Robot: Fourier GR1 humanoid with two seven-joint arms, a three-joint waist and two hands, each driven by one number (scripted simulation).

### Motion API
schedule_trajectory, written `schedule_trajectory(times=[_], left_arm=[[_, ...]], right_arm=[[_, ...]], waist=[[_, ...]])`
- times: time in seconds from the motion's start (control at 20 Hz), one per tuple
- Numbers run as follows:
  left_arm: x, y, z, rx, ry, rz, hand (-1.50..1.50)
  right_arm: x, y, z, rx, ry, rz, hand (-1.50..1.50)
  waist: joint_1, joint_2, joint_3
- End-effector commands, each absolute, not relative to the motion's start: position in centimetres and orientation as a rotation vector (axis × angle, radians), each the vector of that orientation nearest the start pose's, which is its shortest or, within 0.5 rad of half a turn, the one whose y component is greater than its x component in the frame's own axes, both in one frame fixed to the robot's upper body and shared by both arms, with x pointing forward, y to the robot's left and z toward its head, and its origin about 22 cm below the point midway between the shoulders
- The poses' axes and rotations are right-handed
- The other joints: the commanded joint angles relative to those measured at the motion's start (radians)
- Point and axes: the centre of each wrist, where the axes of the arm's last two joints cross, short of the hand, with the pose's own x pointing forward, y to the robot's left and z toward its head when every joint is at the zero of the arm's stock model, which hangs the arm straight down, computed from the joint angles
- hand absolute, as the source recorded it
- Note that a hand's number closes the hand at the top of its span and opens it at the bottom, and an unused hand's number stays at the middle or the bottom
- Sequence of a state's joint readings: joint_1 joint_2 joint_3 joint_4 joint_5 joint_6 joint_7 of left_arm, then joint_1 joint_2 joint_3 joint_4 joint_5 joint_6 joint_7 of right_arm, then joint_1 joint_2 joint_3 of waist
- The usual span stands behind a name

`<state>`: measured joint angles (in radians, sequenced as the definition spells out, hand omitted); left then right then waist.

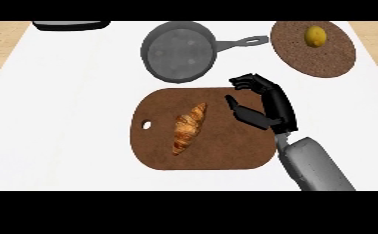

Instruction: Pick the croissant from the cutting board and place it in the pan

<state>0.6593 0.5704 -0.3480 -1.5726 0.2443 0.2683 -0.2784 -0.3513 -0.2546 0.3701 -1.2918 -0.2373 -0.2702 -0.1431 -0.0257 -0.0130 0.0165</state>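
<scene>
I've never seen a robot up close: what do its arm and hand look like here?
Only the right arm shows. The forearm is a smooth, rounded grey tube with no visible cables or markings. A short darker wrist section joins it to the right hand, which is glossy black, with slim, segmented fingers and a thumb, much like a human hand.

A white bench (66, 108) carries a brown cutting board (229, 153) just below the fingers (247, 82), a grey pan (177, 52) beyond them, and a round cork mat (314, 58) past their far side.
</scene>
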Motion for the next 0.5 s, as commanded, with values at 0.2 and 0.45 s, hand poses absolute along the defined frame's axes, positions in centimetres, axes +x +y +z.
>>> schedule_trajectory(times=[0.2,0.45], left_arm=[[11.3,31.1,-1.9,0.300,-1.496,0.019,0.00],[11.0,31.9,-1.3,0.320,-1.477,0.037,0.00]], right_arm=[[29.3,-20.1,1.6,-0.348,-1.833,0.382,-1.50],[28.6,-20.3,2.4,-0.376,-1.776,0.585,-1.50]], waist=[[-0.141,-0.032,-0.027],[-0.158,-0.033,-0.031]])
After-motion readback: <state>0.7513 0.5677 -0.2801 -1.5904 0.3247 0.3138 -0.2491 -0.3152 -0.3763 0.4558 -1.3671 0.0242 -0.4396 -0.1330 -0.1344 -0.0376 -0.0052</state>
